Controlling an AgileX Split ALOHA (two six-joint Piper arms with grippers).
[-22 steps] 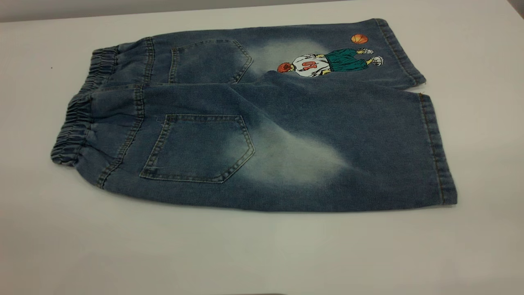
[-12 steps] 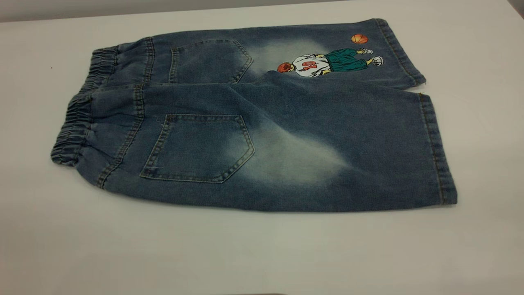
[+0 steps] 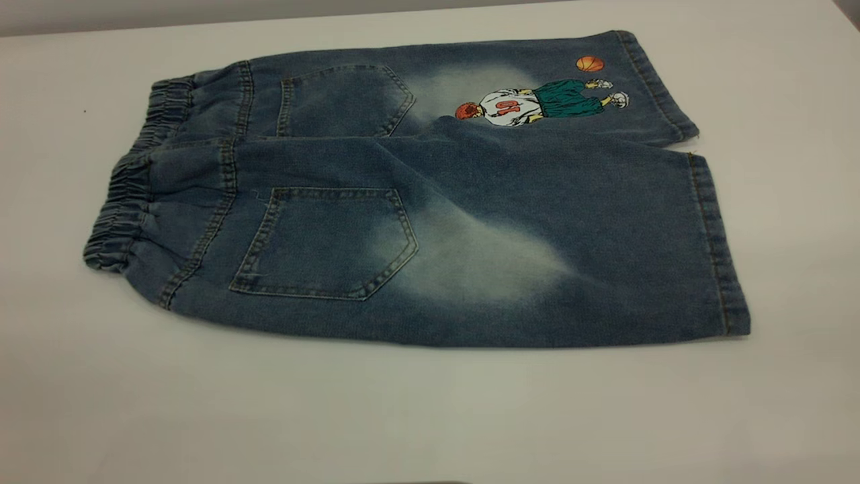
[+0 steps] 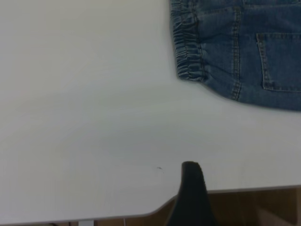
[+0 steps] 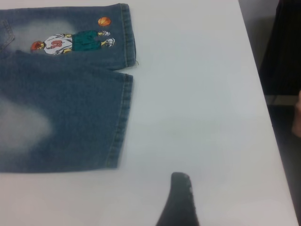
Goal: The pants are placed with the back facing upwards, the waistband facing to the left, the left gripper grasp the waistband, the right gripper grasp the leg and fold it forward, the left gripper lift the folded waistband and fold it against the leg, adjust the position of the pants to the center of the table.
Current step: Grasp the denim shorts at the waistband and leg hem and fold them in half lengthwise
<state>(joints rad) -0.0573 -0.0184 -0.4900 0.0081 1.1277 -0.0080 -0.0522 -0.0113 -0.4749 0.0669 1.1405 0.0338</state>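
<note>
The pants [image 3: 416,195] are lying flat in the frame's middle, not yet grasped. Left gripper [image 4: 190,195] and right gripper [image 5: 181,200] are hanging off the cloth; whether they are open I cannot tell. Next, I judge, the left one is needing the waistband [image 3: 117,215] at the left.

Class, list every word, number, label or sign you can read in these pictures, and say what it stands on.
"10": red number on the white jersey of the cartoon basketball player printed on the far leg of the pants; it lies sideways and rather blurred, so this reading is uncertain.
No other words, labels or brands are readable on the pants or the table.
</note>
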